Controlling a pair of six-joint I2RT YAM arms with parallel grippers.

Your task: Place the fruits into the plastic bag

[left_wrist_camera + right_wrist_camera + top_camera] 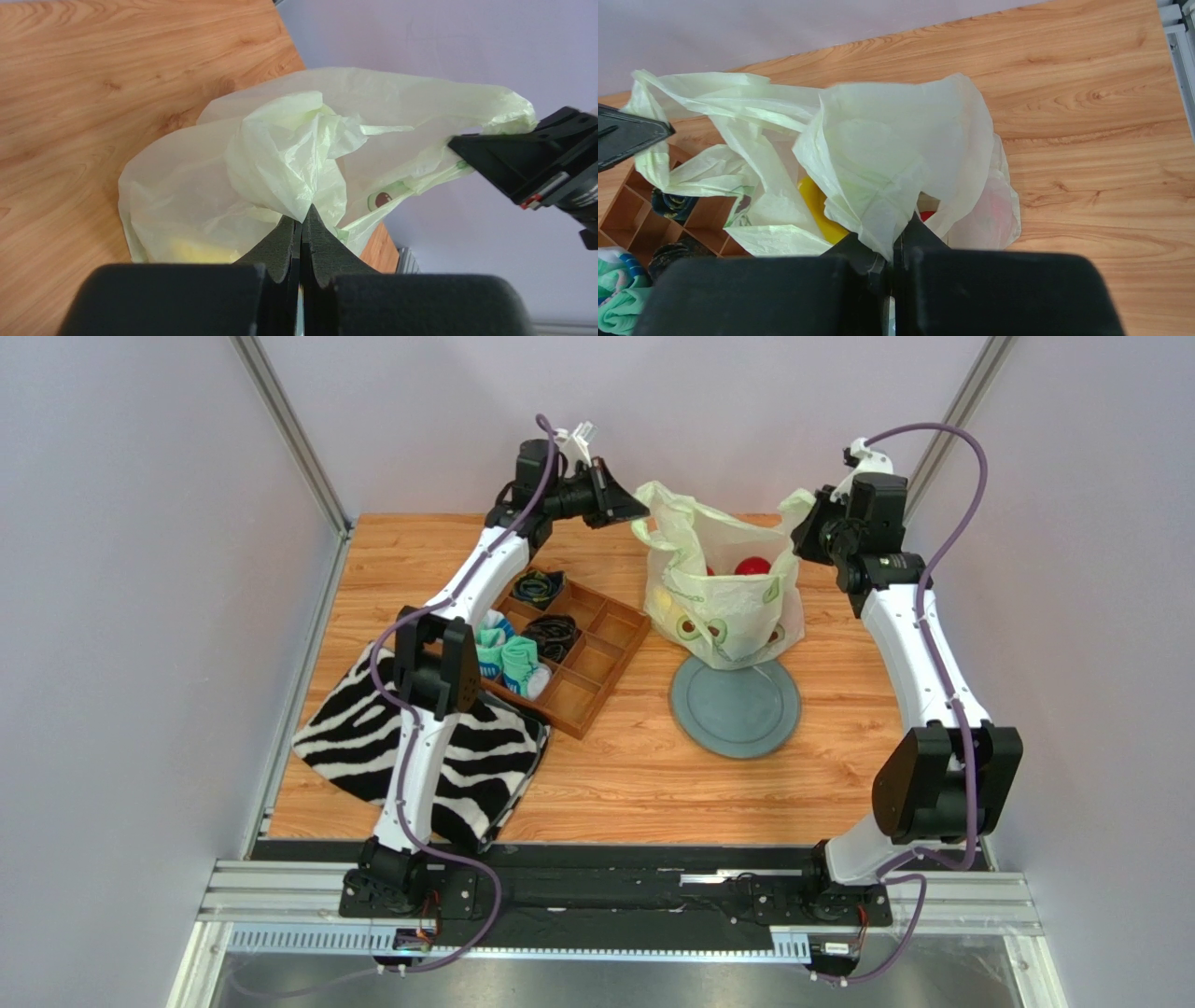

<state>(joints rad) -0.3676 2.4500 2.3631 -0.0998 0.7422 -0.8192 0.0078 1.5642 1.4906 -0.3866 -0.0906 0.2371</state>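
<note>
The pale plastic bag with avocado prints hangs open between both grippers, its bottom over a grey plate. My left gripper is shut on the bag's left handle. My right gripper is shut on its right handle. A red fruit shows inside the bag's mouth. In the left wrist view the jaws pinch a fold of the bag, and something yellow shows through it. In the right wrist view the jaws pinch the bag. A yellow banana and a bit of red show inside.
A wooden compartment tray with dark items stands left of the bag. Teal-and-white rolled socks lie at its near left end. A zebra-striped cloth lies under the left arm. Walls enclose the table on both sides and behind.
</note>
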